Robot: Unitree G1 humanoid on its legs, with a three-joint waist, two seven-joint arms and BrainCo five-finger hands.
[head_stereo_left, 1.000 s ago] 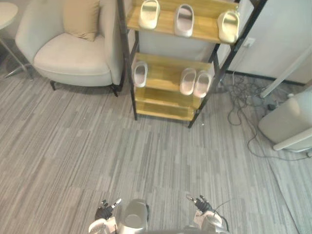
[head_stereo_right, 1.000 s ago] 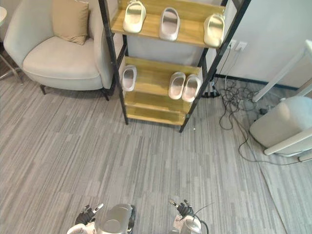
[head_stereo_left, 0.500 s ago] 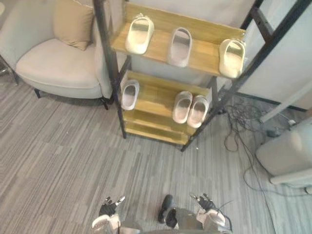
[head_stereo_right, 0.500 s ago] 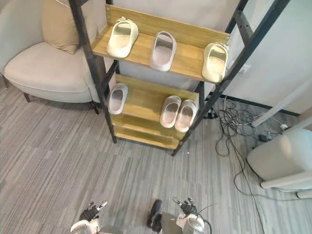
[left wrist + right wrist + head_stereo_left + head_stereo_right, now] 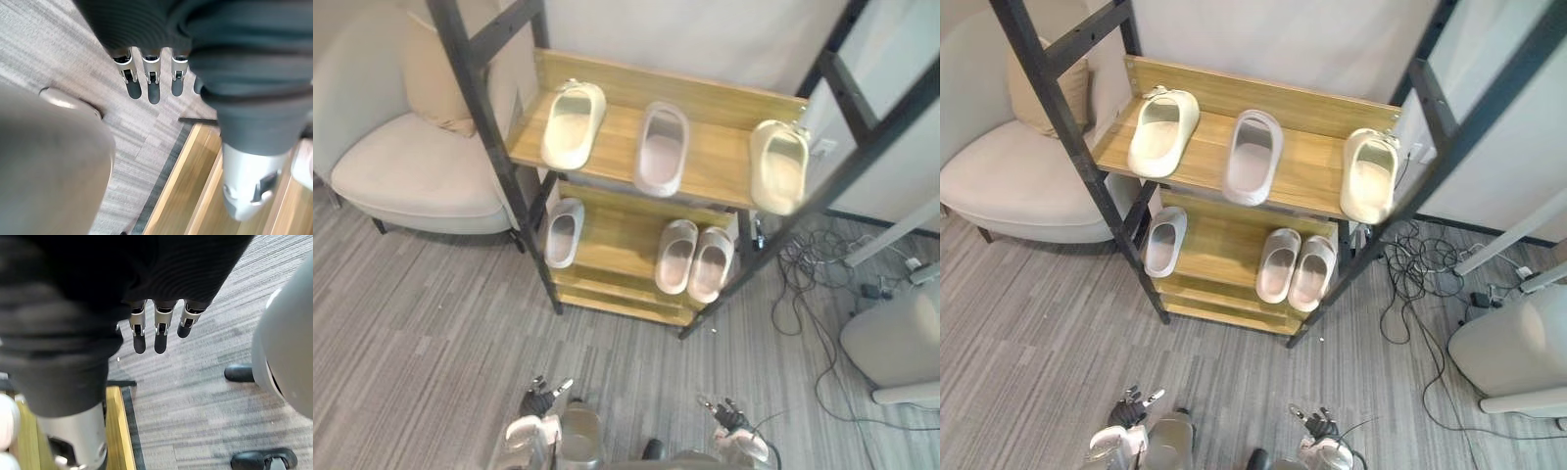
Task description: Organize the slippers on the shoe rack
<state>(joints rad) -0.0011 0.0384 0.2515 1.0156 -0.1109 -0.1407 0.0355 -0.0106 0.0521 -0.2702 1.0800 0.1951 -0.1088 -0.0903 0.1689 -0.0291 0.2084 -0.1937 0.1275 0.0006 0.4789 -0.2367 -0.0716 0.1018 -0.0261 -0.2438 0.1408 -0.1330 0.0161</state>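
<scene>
- Two hands show at the bottom edge. The left hand [image 5: 540, 400] is left of centre and the right hand [image 5: 729, 415] is right of centre. Each has straight, slightly spread silver fingers with dark tips, and neither is touching or holding anything.
- One floor [image 5: 411, 323] of grey carpet with fine streaks runs from the hands up to the rack.
- One shoe rack [image 5: 720, 157] stands at mid-frame, with slanted black metal bars and yellow wooden shelves.
- Three slippers lie on its lower shelf. A single pale slipper [image 5: 564, 232] is at the left. A pale pair sits side by side and touching at the right: its left slipper [image 5: 675, 257] and its right slipper [image 5: 710, 264].
- Three more lie well apart on the upper shelf. A cream slipper [image 5: 573, 124] is at the left, a pale pink slipper [image 5: 662, 149] is in the middle, and a second cream slipper [image 5: 779, 166] is at the right edge. All six are smooth, rounded, moulded slides.
- One beige upholstered armchair [image 5: 401, 166] with one tan cushion [image 5: 426, 78] is at the upper left.
- Dark tangled cables [image 5: 813, 284] lie on the floor at the right.
</scene>
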